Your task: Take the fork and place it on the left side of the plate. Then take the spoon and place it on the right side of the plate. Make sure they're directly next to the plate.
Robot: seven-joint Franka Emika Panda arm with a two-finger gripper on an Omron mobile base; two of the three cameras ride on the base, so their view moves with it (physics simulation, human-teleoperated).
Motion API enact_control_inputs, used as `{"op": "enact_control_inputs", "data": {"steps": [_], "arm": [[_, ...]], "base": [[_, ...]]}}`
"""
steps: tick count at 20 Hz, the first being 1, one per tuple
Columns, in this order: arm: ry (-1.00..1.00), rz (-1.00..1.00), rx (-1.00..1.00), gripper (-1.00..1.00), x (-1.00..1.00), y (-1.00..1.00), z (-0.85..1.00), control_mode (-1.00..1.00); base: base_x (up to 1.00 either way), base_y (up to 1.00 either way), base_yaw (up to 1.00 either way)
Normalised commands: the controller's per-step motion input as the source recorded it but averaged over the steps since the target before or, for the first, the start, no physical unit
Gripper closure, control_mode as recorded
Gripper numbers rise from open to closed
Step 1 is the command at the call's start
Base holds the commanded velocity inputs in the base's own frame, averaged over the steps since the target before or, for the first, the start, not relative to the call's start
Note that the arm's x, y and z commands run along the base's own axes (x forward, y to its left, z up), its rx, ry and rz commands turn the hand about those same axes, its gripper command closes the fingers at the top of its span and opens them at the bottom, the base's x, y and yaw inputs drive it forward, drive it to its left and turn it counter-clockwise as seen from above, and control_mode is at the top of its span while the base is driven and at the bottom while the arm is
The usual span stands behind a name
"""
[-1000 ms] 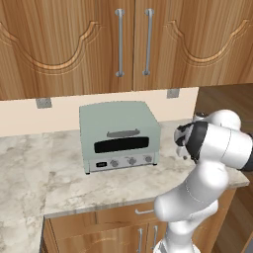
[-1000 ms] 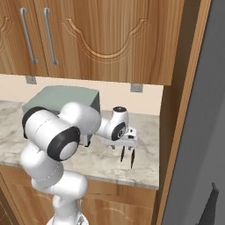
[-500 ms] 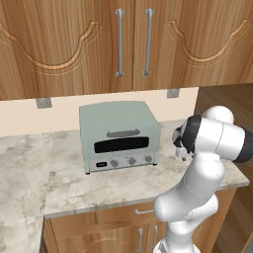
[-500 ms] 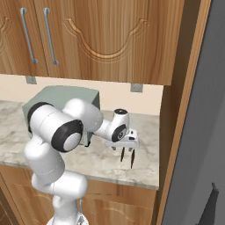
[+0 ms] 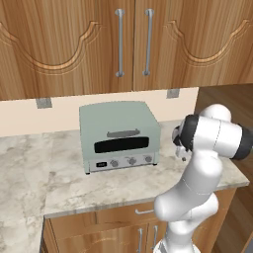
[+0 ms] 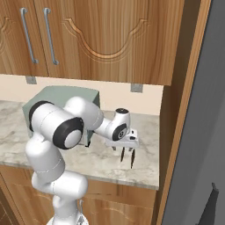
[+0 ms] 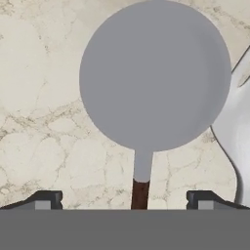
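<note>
Arm elbow swung rightward; fingers [image 6: 127, 157] stay spread above counter [image 6: 145, 167].

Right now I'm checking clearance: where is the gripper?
In the right base view the gripper hangs open, pointing down above the marble counter, right of the toaster oven.

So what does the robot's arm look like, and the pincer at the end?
The arm is made of fat, rounded, glossy white tubes with dark bands at the joints. At the tip there is a white block, and from it hangs the pincer: two short, grey, stubby fingers. No cables or markings show on it.
</note>
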Motion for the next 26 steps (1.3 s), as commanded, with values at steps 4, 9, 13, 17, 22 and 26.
{"op": "enact_control_inputs", "data": {"steps": [4,9,13,17,22,26], "arm": [[0.00,0.00,0.00,1.00,0.01,0.00,-0.29,-1.00],[0.00,0.02,0.00,1.00,0.00,0.00,-0.20,-1.00],[0.00,0.06,0.00,1.00,-0.12,0.01,-0.07,-1.00],[0.00,0.05,0.00,1.00,-0.32,0.01,0.00,-1.00],[0.00,0.02,0.00,1.00,-0.44,0.10,0.03,-1.00],[-0.07,0.02,0.00,1.00,-0.49,0.14,0.35,-1.00]], "base": [[0.00,0.00,0.00],[0.00,0.00,0.00],[0.00,0.00,0.00],[0.00,0.00,0.00],[0.00,0.00,0.00],[0.00,0.00,0.00]]}}
